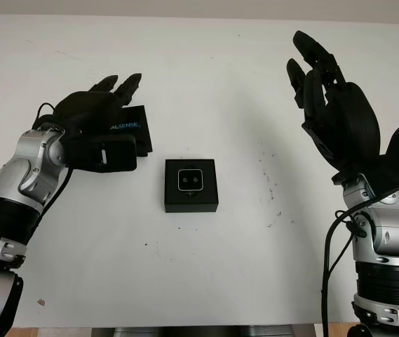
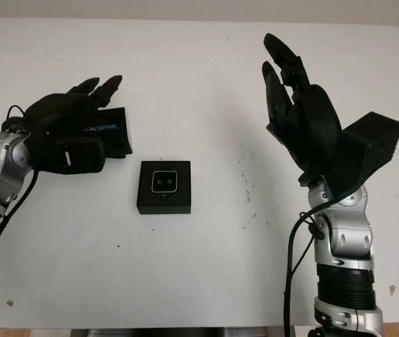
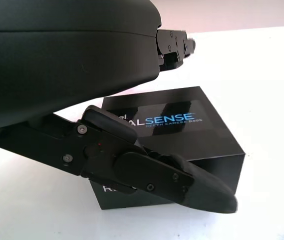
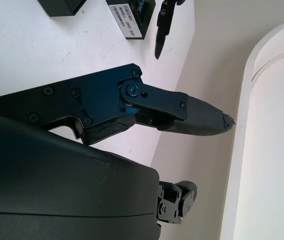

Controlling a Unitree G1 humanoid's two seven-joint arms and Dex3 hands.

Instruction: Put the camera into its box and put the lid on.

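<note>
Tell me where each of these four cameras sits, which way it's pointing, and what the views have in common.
Left eye: on the head, looking down at the white table; both arms enter from below.
Right eye: beside it, same scene shifted; camera lies in its box.
Left wrist: on the left arm, facing the lid, which the left hand grips.
Right wrist: on the raised right arm, past the open right hand.
Shared: lid and box.
</note>
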